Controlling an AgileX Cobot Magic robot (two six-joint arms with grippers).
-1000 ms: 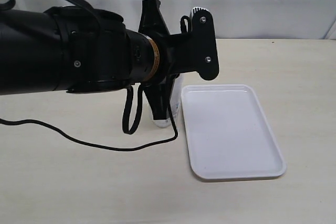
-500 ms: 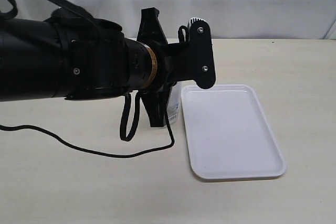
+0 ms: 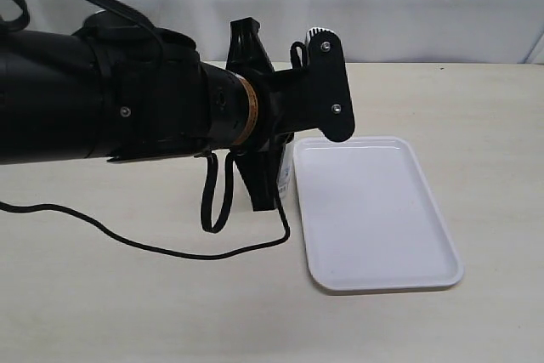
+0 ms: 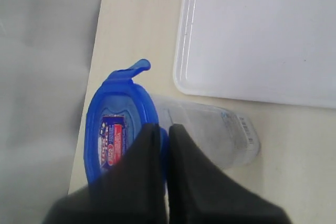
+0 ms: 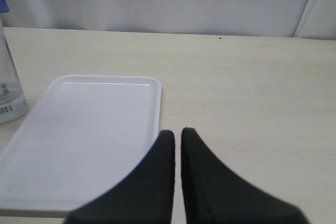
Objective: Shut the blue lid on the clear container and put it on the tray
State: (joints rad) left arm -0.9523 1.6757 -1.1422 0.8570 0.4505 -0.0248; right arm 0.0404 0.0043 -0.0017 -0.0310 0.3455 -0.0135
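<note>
Round blue lid (image 4: 113,129) sits atop clear container (image 4: 210,129), 1 flap sticking outward. Container upright, barcode label low, just beside white tray (image 4: 252,35) lying flat.

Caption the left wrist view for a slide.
Shut left pincer at blue lid atop clear container, white tray nearby.

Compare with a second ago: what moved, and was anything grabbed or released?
The left arm shifted slightly at the wrist, and its slack cable slid a little on the table. The left hand stays shut over the edge of the blue lid on the clear container. Nothing was released. The tray is unmoved.
</note>
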